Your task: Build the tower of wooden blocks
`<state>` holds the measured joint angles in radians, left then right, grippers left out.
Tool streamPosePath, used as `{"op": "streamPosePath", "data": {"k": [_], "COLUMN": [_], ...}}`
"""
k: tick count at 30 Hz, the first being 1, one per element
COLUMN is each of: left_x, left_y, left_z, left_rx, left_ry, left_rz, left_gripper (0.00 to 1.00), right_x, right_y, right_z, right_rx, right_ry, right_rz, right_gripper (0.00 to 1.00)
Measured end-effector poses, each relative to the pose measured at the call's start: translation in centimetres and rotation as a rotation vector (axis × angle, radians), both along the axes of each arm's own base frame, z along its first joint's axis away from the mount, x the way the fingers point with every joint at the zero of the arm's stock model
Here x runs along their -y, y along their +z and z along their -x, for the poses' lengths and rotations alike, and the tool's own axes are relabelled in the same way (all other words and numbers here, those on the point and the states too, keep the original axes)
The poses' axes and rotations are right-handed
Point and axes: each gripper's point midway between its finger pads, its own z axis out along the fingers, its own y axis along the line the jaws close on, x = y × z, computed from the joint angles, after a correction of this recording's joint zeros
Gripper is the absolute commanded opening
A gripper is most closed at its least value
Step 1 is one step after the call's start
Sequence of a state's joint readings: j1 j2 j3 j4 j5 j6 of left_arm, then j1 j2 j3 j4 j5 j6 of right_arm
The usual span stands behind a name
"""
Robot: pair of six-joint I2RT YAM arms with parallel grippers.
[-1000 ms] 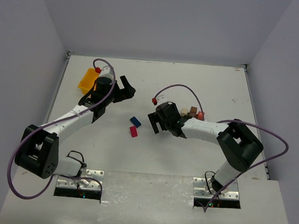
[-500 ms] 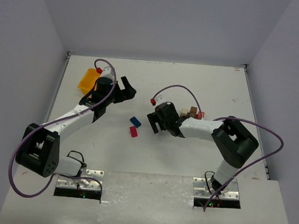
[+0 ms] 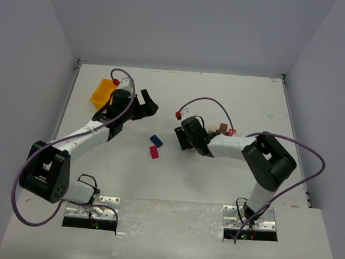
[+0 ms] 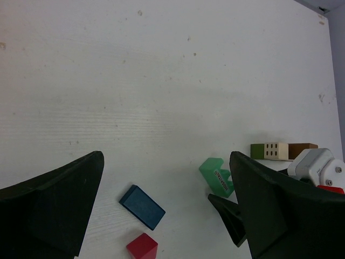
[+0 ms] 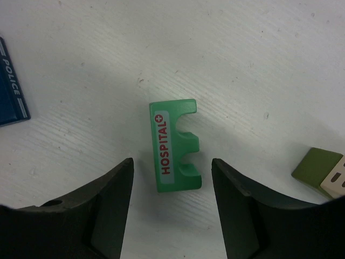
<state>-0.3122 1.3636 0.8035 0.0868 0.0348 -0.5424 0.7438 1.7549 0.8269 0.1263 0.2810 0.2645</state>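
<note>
Between the spread fingers of the right claw (image 5: 172,162), the green notched wooden HOSPITAL block (image 5: 173,145) lies flat on the white tabletop (image 5: 259,54), untouched; the left claw (image 4: 166,162) hangs wide open.

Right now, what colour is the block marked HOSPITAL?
The HOSPITAL block is green, with red lettering on a white strip. It shows best in the right wrist view.

right wrist | blue block (image 5: 12,86): cut by left edge | olive block (image 5: 317,164): cut by right edge
</note>
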Motion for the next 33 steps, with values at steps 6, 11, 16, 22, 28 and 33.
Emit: {"op": "streamPosePath", "data": {"k": [6,11,16,22,28,33], "left_x": [0.4,1.0,3.8,8.7,14.1,14.9], "left_y": [0.1,0.1,0.2,0.8,3.6,4.6], "left_z": [0.2,0.4,1.2,4.4,9.1,10.1], "left_rx": [-0.001,-0.002,-0.004,-0.003,0.066,0.092], "left_ry": [-0.026,-0.06,-0.23,-0.54,-0.834,-0.896], "left_rz": [0.009,0.019,0.08,0.187,0.254,0.289], "left_gripper": [1.0,1.0,1.0,1.0,1.0,0.92], "right_x": [-0.2,-0.2,0.7,-0.2,-1.4,-1.2], "right_y": [-0.2,-0.2,1.3,8.9,15.3,16.7], "right_z": [-0.2,-0.2,0.8,1.6,2.2,3.1], "right_rx": [0.003,0.01,0.066,0.324,0.537,0.59], "right_ry": [0.002,0.006,0.078,0.269,0.408,0.459], "right_rz": [-0.011,-0.012,-0.003,-0.126,-0.198,-0.225], "right_gripper": [0.25,0.17,0.13,0.14,0.13,0.13]}}
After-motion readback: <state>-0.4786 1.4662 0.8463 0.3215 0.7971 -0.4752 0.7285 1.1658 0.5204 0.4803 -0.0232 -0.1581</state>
